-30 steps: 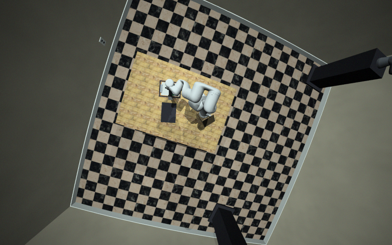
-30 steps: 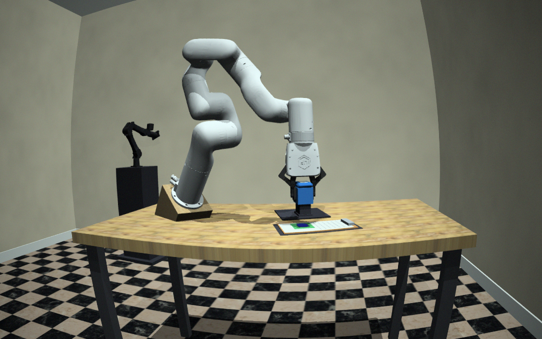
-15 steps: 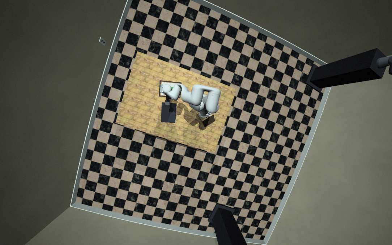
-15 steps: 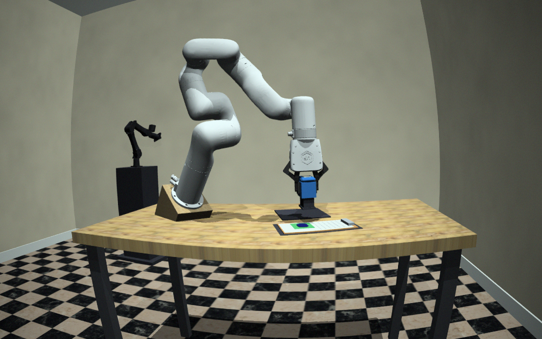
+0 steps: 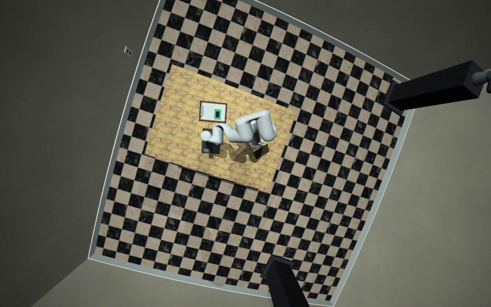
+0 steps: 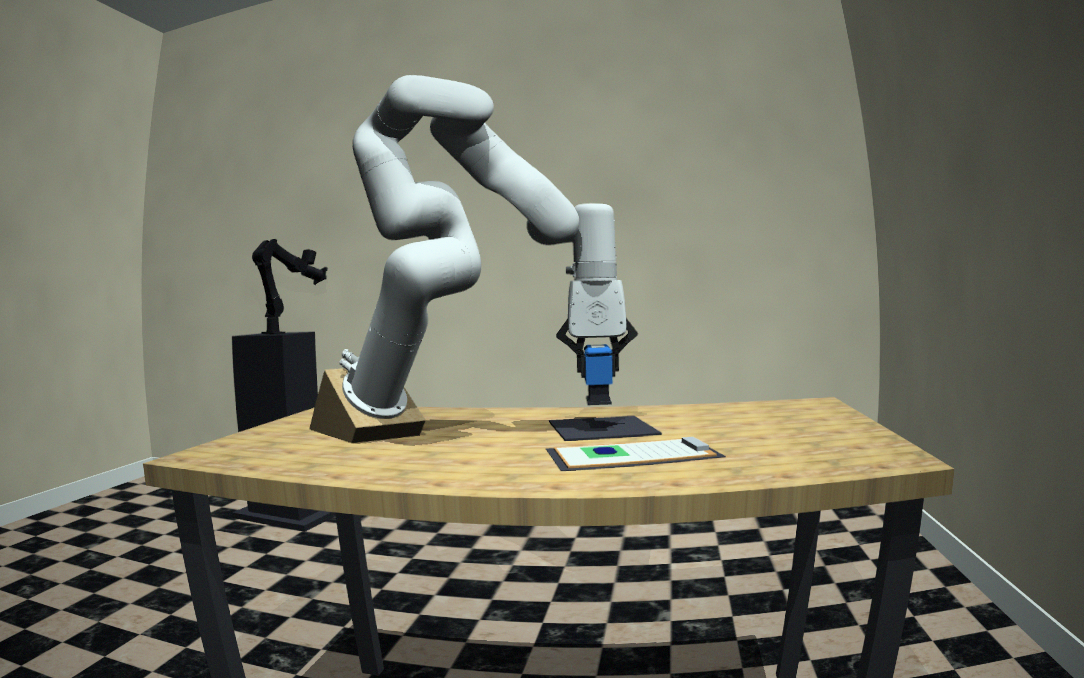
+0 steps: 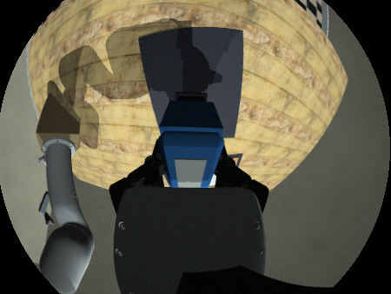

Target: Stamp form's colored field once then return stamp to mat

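My jaws squeeze the blue stamp (image 6: 597, 364) by its sides, up in the air over the dark mat (image 6: 604, 426). It looks hard and springy, so I think holding its top part is best.

Even, dim light; soft arm shadow on table (image 6: 799, 447) (fisheye-bent edges).

A wooden table (image 6: 799, 447) with dark legs stands on a black-and-tan checkered floor (image 6: 559, 591). Behind me, near the grey-green wall (image 6: 719, 199), a small black arm (image 6: 275, 267) sits atop a dark pedestal (image 6: 271, 375). A white baseboard (image 6: 999, 587) edges the room.
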Robot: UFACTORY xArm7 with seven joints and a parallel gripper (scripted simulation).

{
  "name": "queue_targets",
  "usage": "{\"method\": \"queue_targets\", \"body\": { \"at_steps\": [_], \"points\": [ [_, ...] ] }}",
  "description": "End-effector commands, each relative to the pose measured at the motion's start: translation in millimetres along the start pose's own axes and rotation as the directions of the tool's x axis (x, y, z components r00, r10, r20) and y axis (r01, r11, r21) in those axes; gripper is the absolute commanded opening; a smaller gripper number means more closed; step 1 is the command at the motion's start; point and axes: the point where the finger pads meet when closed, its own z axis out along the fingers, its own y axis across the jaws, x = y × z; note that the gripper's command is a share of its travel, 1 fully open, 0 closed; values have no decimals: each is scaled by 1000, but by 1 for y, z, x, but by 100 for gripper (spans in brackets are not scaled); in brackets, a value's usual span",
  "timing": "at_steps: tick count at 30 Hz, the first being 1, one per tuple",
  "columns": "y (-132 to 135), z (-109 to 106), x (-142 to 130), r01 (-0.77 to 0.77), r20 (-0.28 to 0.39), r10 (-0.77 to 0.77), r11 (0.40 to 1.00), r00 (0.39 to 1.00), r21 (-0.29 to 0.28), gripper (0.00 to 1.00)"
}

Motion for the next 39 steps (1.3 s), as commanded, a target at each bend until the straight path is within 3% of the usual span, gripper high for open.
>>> {"method": "queue_targets", "body": {
  "at_steps": [1,11,39],
  "points": [
    [9,9,31,-18,29,18,1000,999,2,28],
    [18,19,45,-18,29,18,1000,999,3,28],
    [10,11,33,-18,29,18,1000,999,3,28]
  ]
}}
